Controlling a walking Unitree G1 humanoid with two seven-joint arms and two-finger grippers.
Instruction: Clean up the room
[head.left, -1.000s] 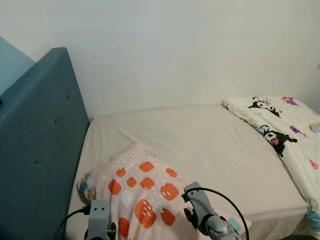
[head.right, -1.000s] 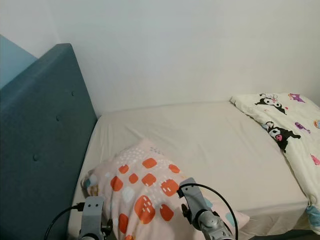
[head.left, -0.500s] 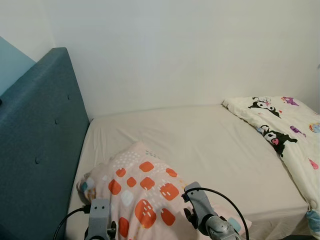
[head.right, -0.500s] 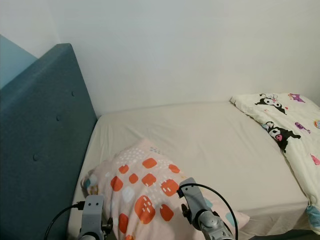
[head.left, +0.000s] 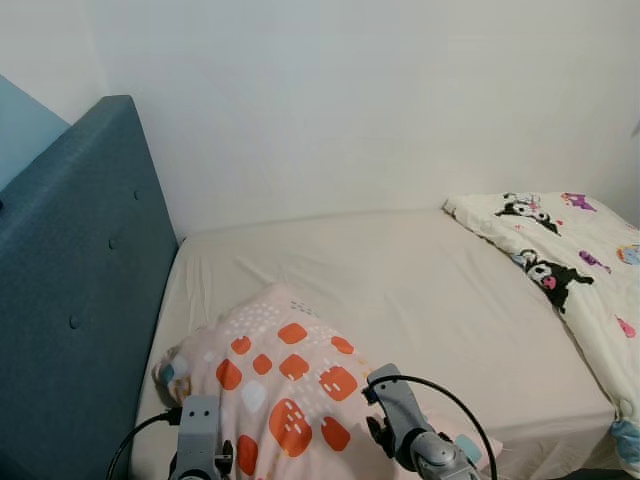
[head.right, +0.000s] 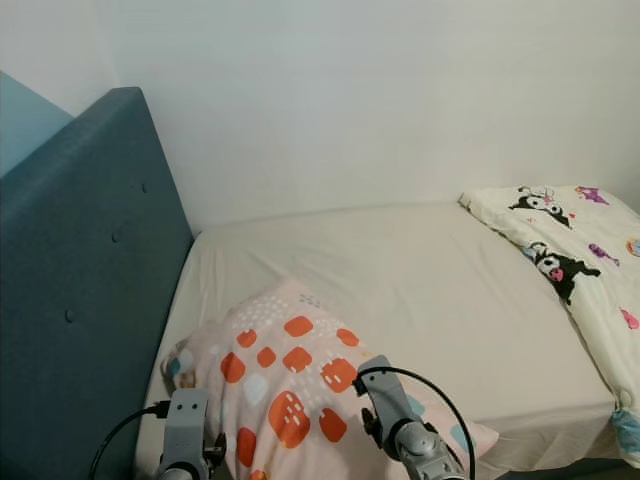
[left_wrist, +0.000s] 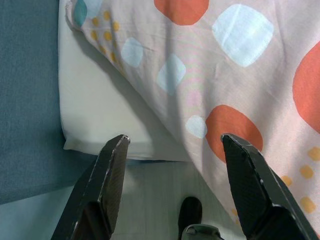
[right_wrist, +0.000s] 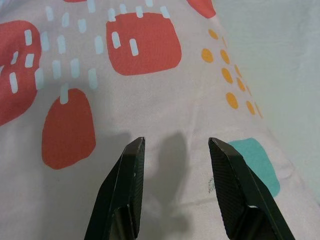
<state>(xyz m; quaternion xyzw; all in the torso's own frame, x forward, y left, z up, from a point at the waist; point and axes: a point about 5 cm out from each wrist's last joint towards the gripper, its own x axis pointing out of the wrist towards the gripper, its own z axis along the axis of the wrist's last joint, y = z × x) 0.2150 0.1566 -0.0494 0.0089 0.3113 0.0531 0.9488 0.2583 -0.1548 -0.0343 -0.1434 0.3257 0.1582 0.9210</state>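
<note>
A bed (head.left: 420, 290) with a plain cream sheet runs along a white wall (head.left: 380, 100), with a dark teal headboard (head.left: 70, 290) standing at its left end. A white quilt (head.left: 580, 270) printed with cartoon figures lies over the right end of the bed and hangs off its near edge. A pink pillow (head.left: 285, 380) with orange, white and pale blue patches lies on the near left part of the bed, close to the headboard, one corner reaching the front edge of the mattress.

Both arms are low at the front of the bed. The left gripper (left_wrist: 172, 150) hovers over the pillow's edge near the headboard, above the mattress corner and a strip of floor; its jaws are wide apart and hold nothing. The right gripper (right_wrist: 175, 155) hangs just above the pillow's near right part, by a turquoise patch, jaws wide apart and empty, their shadow falling on the fabric.
</note>
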